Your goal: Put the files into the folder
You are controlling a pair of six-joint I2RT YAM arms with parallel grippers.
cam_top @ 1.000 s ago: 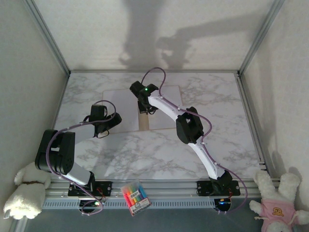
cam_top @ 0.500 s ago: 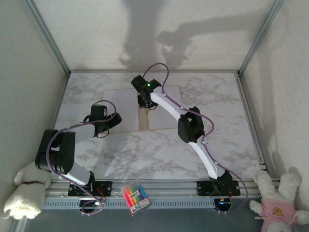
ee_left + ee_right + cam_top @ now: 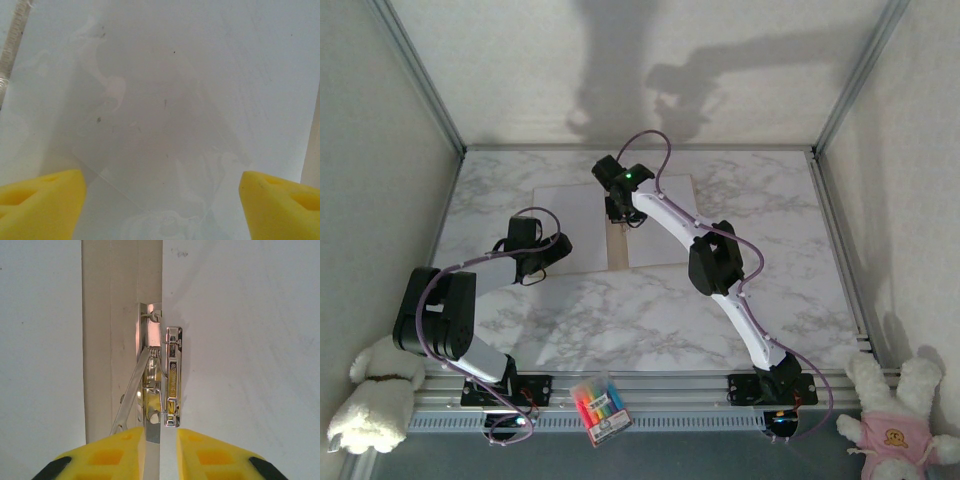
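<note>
Tan card from the top camera: the folder (image 3: 617,255) lies open at the middle back of the marble table (image 3: 620,320), the files (image 3: 570,225) spread white over both leaves. Right gripper (image 3: 619,210) sits over the crease; left gripper (image 3: 535,250) is at the near-left corner of the left sheet.

On to the left wrist: yellow fingers (image 3: 40,200) flung wide, left gripper (image 3: 160,195) with nothing between them, pale white surface below. I can't tell sheet from marble here.

Right wrist now: folder (image 3: 110,340) spine runs up the frame, a metal clip (image 3: 167,370) on it, files (image 3: 240,340) either side. Right gripper (image 3: 161,450) is parted only a slit, the clip's near end in the gap, white showing beside it, so no clamp
</note>
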